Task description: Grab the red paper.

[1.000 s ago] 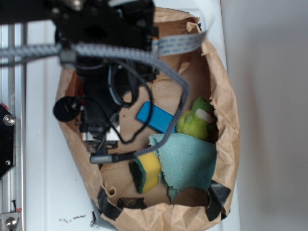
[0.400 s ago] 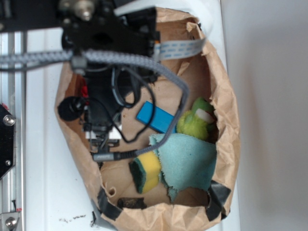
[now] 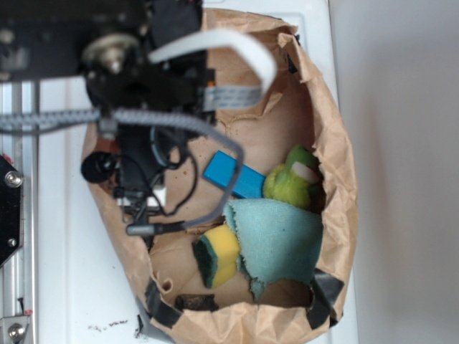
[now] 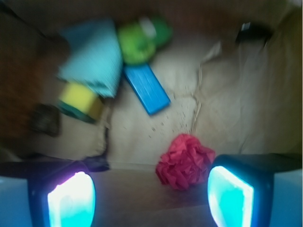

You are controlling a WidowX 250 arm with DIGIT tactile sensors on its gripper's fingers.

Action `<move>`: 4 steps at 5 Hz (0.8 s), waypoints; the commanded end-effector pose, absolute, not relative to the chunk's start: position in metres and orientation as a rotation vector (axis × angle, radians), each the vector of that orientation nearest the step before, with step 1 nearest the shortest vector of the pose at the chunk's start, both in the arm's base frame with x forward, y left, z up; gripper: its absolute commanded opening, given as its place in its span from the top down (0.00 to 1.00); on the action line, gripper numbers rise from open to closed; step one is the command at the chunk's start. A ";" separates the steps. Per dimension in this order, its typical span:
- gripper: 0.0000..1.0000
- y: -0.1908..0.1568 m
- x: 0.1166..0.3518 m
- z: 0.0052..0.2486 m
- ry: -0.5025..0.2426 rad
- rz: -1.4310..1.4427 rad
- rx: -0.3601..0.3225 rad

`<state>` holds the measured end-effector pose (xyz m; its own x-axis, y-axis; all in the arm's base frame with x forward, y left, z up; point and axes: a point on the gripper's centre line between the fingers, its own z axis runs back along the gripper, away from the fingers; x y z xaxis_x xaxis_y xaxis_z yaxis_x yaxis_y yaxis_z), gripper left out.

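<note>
The red paper (image 4: 185, 161), a crumpled bright red ball, lies on the brown paper floor of the bag in the wrist view, just ahead of my right fingertip (image 4: 230, 198) and right of centre. My gripper (image 4: 150, 201) is open, with nothing between its glowing pads. In the exterior view my gripper (image 3: 140, 209) hangs over the bag's left side, and the arm hides the red paper.
A blue block (image 3: 234, 175), a green plush toy (image 3: 292, 183), a teal cloth (image 3: 276, 240) and a yellow-green sponge (image 3: 217, 256) lie to the bag's right and bottom. The crumpled bag wall (image 3: 337, 165) rings everything. A small dark object (image 3: 195, 302) sits by the bottom rim.
The arm has moved slightly down over the bag's left side. The grey ribbon cable now arches upward. The objects in the bag have not moved.
</note>
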<state>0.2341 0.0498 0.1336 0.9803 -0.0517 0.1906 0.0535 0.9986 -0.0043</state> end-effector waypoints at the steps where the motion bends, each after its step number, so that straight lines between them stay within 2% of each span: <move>1: 0.00 0.066 0.253 0.123 -0.238 -0.051 0.083; 3: 0.00 0.086 0.279 0.118 -0.184 0.025 0.104; 4: 0.00 0.090 0.283 0.132 -0.169 0.045 0.068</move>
<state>0.2790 0.0776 0.1197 0.9910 0.0133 0.1331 -0.0198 0.9987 0.0475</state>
